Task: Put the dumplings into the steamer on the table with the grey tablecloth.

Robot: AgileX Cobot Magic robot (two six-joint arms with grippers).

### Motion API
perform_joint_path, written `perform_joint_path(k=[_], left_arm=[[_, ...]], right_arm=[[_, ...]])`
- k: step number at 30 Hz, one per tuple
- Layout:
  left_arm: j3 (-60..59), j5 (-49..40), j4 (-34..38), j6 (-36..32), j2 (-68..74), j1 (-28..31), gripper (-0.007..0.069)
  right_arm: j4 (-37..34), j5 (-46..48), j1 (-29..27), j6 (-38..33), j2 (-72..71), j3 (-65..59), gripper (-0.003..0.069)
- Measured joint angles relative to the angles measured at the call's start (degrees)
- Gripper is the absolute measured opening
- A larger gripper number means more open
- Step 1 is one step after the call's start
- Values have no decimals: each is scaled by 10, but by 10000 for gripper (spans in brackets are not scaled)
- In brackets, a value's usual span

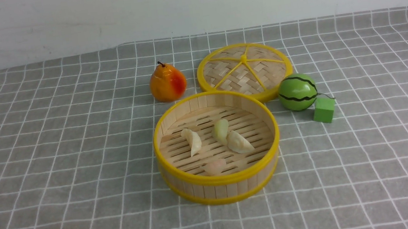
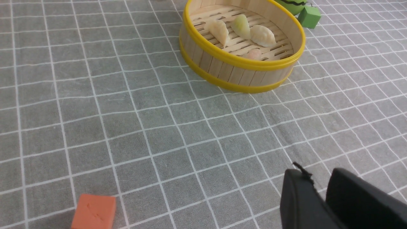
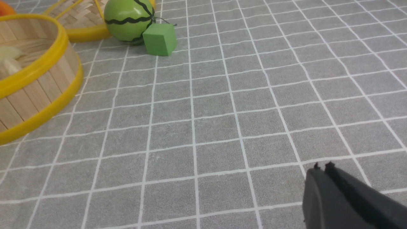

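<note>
The dumplings (image 1: 240, 142) lie inside the steamer (image 1: 224, 190); I judge them light, perhaps slick, best pinched across the plump middle; my left gripper (image 2: 319, 187) stands slightly parted, holding nothing I can see; my right gripper (image 3: 321, 171) is closed, empty.

No text, label, brand name, number or sign can be read anywhere in the front view, the left wrist view or the right wrist view.
</note>
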State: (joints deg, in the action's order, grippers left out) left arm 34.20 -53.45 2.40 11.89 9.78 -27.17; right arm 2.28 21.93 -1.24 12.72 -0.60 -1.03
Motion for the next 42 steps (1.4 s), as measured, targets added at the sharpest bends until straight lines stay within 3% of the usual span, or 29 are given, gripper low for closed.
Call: perform_joint_path(k=[31, 35, 37, 40, 42], left_arm=[[-16, 10, 0, 0, 0, 0, 150], [-80, 112, -1, 0, -23, 9, 120], [-118, 194, -3, 0, -42, 31, 64], [-199, 317, -6, 0, -77, 99, -14], [-237, 364, -6, 0, -93, 136, -14]], right_arm=[[-1, 1, 0, 0, 0, 0, 20], [-1, 1, 0, 0, 0, 0, 23], [-1, 1, 0, 0, 0, 0, 22], [-1, 1, 0, 0, 0, 0, 22], [-1, 1, 0, 0, 0, 0, 22]])
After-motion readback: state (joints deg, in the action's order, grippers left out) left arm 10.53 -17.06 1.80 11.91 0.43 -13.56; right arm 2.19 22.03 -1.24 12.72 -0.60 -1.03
